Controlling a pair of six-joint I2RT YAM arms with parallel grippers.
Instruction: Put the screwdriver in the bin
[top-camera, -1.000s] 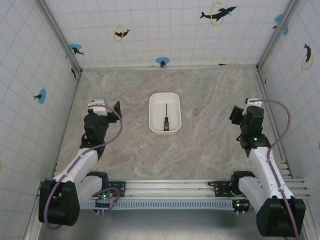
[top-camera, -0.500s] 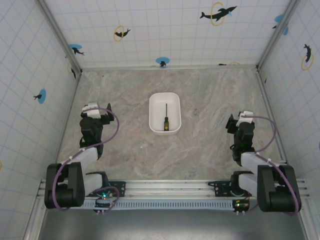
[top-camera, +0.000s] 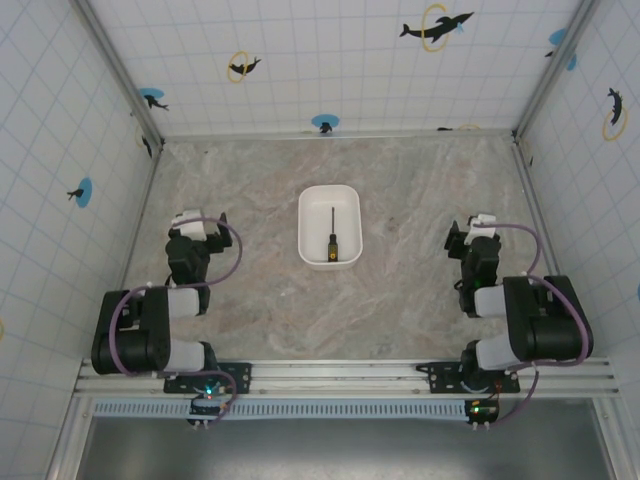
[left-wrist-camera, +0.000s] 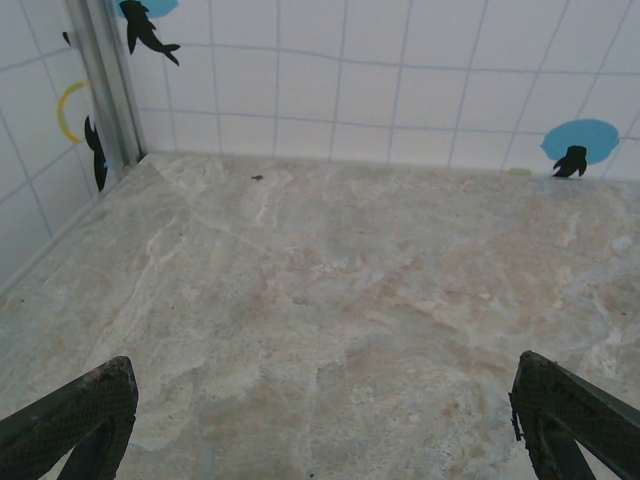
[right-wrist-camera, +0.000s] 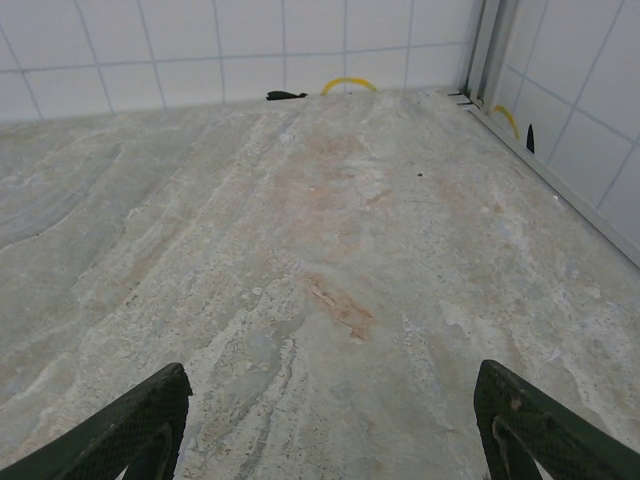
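The white bin (top-camera: 329, 197) stands in the middle of the table. Inside it lies the screwdriver (top-camera: 331, 238), its thin dark shaft pointing away from the arms and its black-and-yellow handle at the near end. My left gripper (top-camera: 198, 222) hovers above the table at the left, far from the bin, open with nothing between its fingers (left-wrist-camera: 75, 415). My right gripper (top-camera: 472, 232) hovers above the table at the right, also open and empty, its fingers (right-wrist-camera: 130, 425) wide apart over bare marble.
Tiled walls with dolphin stickers close in the table on three sides. A metal rail (top-camera: 340, 375) runs along the near edge by the arm bases. Bare marble lies between each gripper and the bin.
Both arms have folded back toward their bases and lowered. The grippers drew slightly nearer the front edge. The screwdriver and bin stayed put.
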